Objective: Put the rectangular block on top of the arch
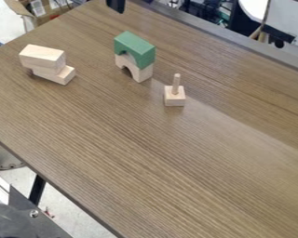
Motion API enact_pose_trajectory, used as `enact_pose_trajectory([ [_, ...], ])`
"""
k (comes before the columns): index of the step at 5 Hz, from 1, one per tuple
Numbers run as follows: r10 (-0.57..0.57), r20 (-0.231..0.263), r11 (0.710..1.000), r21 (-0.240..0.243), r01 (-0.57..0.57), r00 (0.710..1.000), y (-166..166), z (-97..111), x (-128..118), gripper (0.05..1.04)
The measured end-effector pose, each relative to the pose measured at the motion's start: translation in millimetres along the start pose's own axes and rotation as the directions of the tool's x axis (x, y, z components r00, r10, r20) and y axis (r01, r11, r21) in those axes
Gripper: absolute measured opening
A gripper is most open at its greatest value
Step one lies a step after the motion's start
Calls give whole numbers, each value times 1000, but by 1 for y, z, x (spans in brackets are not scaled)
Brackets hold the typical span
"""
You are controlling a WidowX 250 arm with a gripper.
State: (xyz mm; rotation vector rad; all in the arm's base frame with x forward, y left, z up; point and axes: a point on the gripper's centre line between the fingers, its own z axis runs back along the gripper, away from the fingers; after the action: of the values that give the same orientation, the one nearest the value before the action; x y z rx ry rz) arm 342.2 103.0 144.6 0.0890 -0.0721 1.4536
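At the top edge of the camera view is the black gripper [116,5], only its lower tip showing, above the table's far side and well apart from the blocks. A plain wooden rectangular block [43,57] lies at the upper left, resting on another wooden block [57,76] that sticks out beneath it to the right. Right of that pair, a green arch [135,48] sits on top of a plain wooden arch [141,74], both with their openings facing down.
A small square wooden block with an upright peg [175,96] stands right of the arches. The brown wooden table [158,158] has its near edge at the lower left. A cardboard box [47,9] is beyond the far left edge.
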Motion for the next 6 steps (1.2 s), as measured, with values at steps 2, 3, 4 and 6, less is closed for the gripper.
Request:
enact_pose_trajectory([
  [2,99,-25,993,65,-97,995,19,-32,17,1000],
  [3,228,-12,973,43,-228,973,44,-34,54,1000],
  [4,315,-27,949,34,-314,949,57,-36,70,1000],
  [6,428,-22,903,47,-427,904,76,-50,84,1000],
])
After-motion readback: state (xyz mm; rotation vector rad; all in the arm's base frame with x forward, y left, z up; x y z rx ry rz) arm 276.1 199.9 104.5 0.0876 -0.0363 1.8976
